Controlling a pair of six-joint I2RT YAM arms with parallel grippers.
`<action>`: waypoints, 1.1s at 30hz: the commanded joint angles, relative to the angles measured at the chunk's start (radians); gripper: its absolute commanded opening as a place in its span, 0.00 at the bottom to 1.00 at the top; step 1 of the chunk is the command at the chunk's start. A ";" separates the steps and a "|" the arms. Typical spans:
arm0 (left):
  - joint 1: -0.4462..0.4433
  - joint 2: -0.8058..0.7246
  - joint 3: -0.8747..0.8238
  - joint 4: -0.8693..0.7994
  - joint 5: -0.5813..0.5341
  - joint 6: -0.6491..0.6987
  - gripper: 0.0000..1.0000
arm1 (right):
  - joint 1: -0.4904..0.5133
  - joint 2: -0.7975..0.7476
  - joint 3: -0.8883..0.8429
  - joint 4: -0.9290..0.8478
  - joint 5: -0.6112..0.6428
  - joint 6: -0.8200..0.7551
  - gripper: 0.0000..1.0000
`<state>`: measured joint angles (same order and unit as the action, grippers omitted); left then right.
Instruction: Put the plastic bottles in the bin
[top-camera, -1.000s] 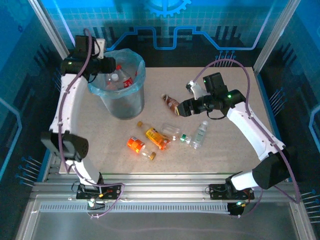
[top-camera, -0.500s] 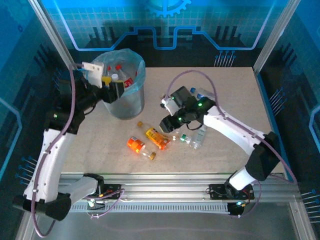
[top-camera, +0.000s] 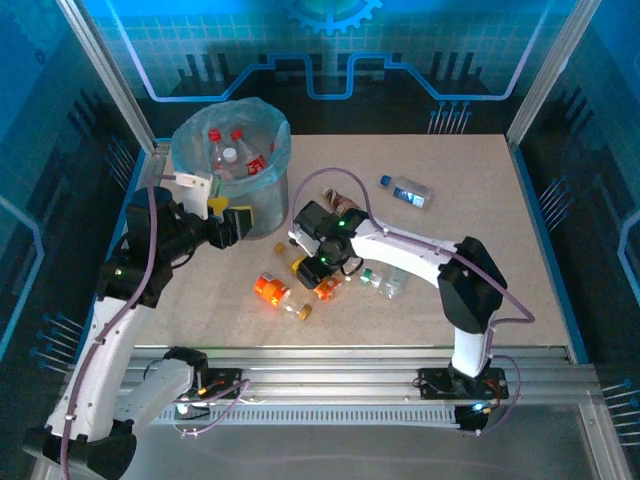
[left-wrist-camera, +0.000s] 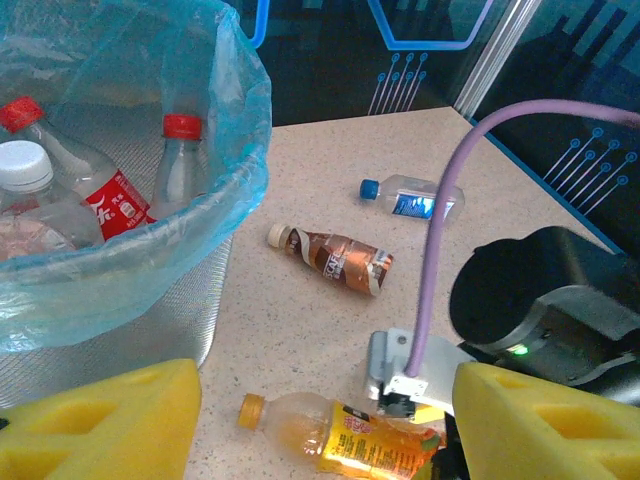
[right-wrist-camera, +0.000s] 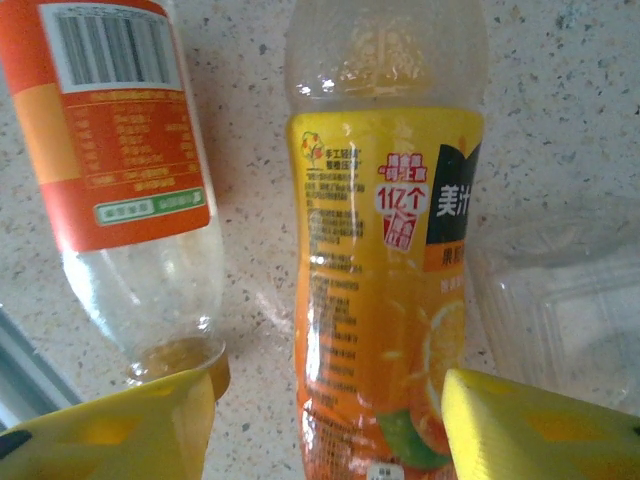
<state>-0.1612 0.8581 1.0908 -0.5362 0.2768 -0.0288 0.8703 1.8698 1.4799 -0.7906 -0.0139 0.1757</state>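
Observation:
The bin (top-camera: 262, 215) stands at the back left, lined with a light-blue bag, and several plastic bottles (left-wrist-camera: 100, 190) lie inside it. Just in front of it my left gripper (top-camera: 232, 218) hangs open and empty; its yellow pads (left-wrist-camera: 100, 425) frame the bottom of the left wrist view. My right gripper (top-camera: 318, 268) is low over a yellow-orange juice bottle (right-wrist-camera: 380, 300). It is open, one pad on each side of the bottle with gaps showing. Close beside that one lies an orange-labelled bottle (right-wrist-camera: 130, 150).
A brown-labelled bottle (left-wrist-camera: 335, 258) lies right of the bin, and a blue-capped bottle (left-wrist-camera: 415, 197) is farther back right. Crushed clear bottles (top-camera: 380, 280) lie just right of my right gripper. The bin wall (left-wrist-camera: 120, 330) is close to my left pad.
My left arm has moved level from the bin's rim to just in front of it, jaws wider. My right arm swung left from the brown bottle to the yellow-orange one.

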 joint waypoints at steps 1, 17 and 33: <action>-0.001 -0.002 0.021 0.000 -0.017 -0.013 0.68 | 0.019 0.063 0.053 -0.053 0.014 -0.002 0.62; -0.002 -0.014 0.081 -0.064 -0.005 0.015 0.71 | 0.058 0.208 0.119 -0.095 0.091 0.002 0.62; -0.001 0.019 0.161 0.012 0.002 -0.090 0.72 | 0.028 -0.095 0.025 -0.104 0.091 0.025 0.44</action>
<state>-0.1612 0.8635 1.2118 -0.5663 0.2749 -0.0750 0.9127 1.8687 1.5394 -0.8738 0.0784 0.1841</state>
